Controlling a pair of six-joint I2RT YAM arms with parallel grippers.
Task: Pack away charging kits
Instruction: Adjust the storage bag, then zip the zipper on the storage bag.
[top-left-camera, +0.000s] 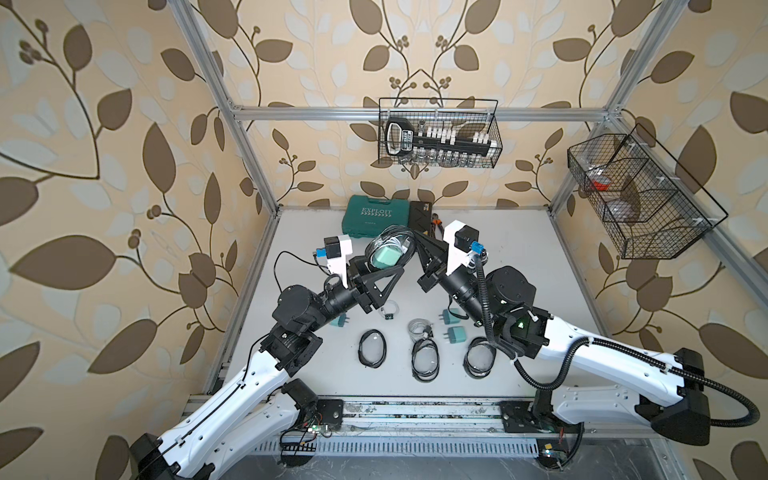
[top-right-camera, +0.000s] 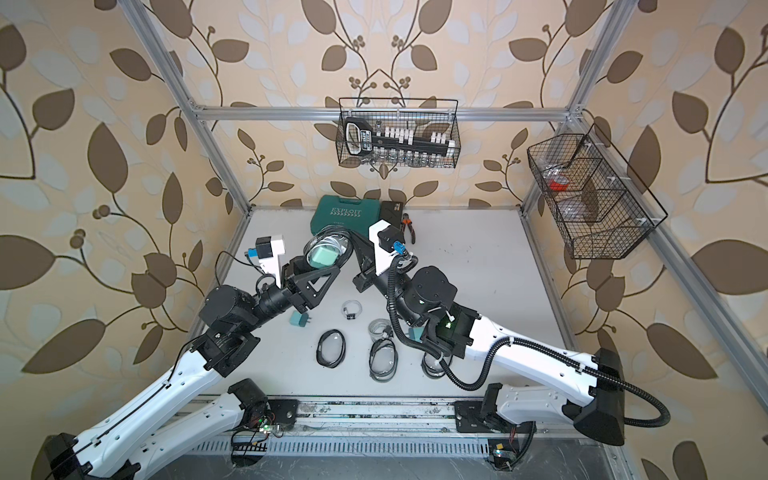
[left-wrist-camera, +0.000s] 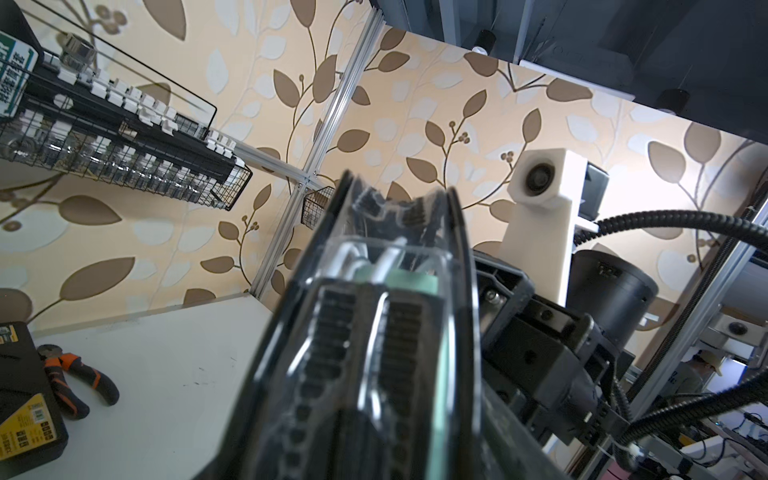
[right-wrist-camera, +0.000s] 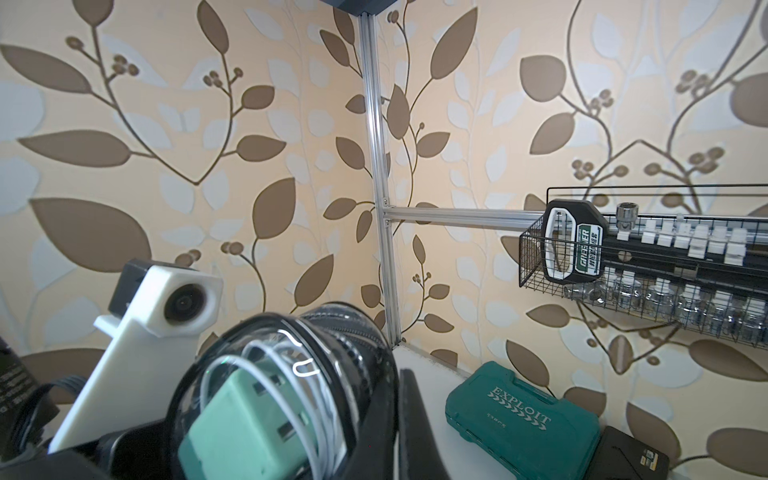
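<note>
An oval black-rimmed clear pouch (top-left-camera: 388, 249) (top-right-camera: 328, 251) hangs in the air between both arms, above the table's back. Inside it are a teal plug adapter (top-left-camera: 384, 258) (right-wrist-camera: 241, 432) and a coiled white cable (right-wrist-camera: 291, 374). My right gripper (top-left-camera: 415, 243) (right-wrist-camera: 405, 415) is shut on the pouch's black rim. My left gripper (left-wrist-camera: 370, 316) is at the pouch's other side, its ribbed fingers (left-wrist-camera: 332, 332) apart and seen through the clear wall. On the table lie more adapters (top-left-camera: 340, 320) (top-left-camera: 455, 334), cables (top-left-camera: 390, 311) (top-left-camera: 419, 328) and empty pouches (top-left-camera: 372, 348) (top-left-camera: 424, 360) (top-left-camera: 480, 357).
A teal "EXPLOIT" case (top-left-camera: 374, 216), a black flat case (top-left-camera: 424, 214) and orange-handled pliers (left-wrist-camera: 75, 382) lie at the table's back edge. A wire basket (top-left-camera: 440, 133) with a socket rail hangs on the back wall. A second wire basket (top-left-camera: 640, 195) hangs at the right.
</note>
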